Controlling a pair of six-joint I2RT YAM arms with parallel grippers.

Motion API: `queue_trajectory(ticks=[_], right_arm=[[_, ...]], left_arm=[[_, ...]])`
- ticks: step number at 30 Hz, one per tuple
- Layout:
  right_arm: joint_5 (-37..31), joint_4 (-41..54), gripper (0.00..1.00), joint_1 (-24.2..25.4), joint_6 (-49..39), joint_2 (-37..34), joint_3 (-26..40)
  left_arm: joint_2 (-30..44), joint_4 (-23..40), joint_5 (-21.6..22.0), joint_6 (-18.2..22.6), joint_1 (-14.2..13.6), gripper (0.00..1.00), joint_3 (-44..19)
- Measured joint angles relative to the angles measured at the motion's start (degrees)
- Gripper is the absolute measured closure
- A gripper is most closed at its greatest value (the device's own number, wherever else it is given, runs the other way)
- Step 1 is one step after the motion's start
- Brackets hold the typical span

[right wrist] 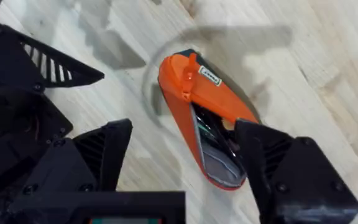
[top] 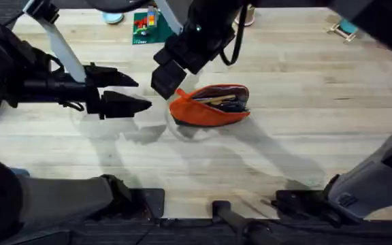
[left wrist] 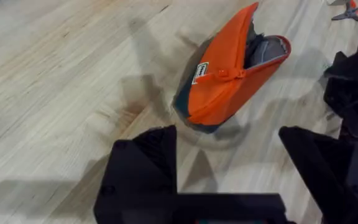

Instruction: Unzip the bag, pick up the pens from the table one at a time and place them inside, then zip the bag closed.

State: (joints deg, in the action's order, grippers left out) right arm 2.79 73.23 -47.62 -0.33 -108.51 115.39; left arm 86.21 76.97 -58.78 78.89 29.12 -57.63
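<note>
Two spread grippers, left gripper (top: 136, 93) beside and right gripper (right wrist: 185, 158) directly above the unzipped bag (top: 209, 105).

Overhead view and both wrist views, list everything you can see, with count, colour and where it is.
bag: one, orange with a dark bottom, unzipped, lying at the middle of the table
pens: at least two, one tan and one dark, inside the open bag
green board: one, green with small coloured pieces, at the far edge of the table
table: one, pale wooden planks, under everything
left gripper: one, black, open, just left of the bag
right gripper: one, black, open, straddling the bag from above
</note>
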Motion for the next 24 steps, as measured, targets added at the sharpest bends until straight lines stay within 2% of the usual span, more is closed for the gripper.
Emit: queue_trajectory(ticks=[24], right_arm=[[1.39, -0.91, 0.007, 0.05, 0.59, -9.08, 0.02]], left_arm=[[0.00, 0.00, 0.32, -0.04, 0.00, 0.005, 0.02]])
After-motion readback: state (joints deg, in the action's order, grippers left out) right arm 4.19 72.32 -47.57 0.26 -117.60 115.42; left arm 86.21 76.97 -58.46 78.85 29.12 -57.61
